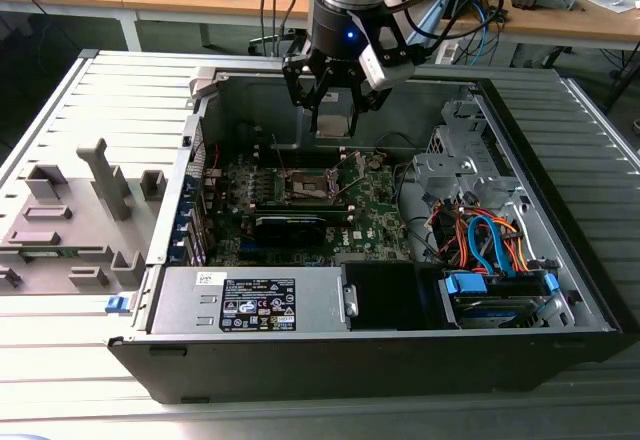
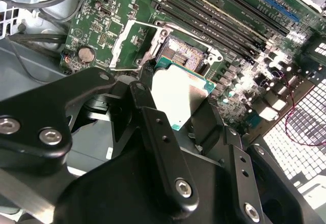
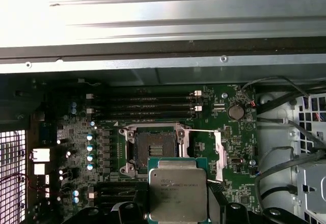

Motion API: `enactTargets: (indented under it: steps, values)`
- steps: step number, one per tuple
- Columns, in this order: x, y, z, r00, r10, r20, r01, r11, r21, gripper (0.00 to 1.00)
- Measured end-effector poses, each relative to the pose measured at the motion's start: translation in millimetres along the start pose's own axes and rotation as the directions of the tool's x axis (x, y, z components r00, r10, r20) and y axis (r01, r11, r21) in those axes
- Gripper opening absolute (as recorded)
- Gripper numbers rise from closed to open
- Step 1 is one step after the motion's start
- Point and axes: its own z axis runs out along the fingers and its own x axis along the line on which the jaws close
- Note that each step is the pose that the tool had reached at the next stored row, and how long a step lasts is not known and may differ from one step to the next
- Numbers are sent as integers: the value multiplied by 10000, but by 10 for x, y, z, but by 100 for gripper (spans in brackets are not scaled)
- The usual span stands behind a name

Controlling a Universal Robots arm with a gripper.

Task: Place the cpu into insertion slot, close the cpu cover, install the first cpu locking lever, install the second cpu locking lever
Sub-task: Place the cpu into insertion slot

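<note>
The exterior view looks down into the open computer case (image 1: 380, 360); both wrist views share the insertion slot (image 2: 186, 56) (image 3: 155, 150) at close range.

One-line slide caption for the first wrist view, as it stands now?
The claw grips the cpu over the green board, just short of the empty insertion slot.

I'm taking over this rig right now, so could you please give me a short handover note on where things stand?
Gripper: shut on the cpu, hovering above the motherboard.
Insertion slot: empty, contacts exposed, just beyond the cpu in the first wrist view.
Cpu cover: swung open beside the slot.
Done: cpu picked up.
Left: seating the cpu, closing the cover, both locking levers.
</note>
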Motion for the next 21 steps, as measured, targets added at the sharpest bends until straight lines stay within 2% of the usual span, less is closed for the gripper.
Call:
enactTargets:
  steps: [21]
  values:
    - [-1, -3, 34, 10000, 0, 0, 0, 10000, 6, 55]
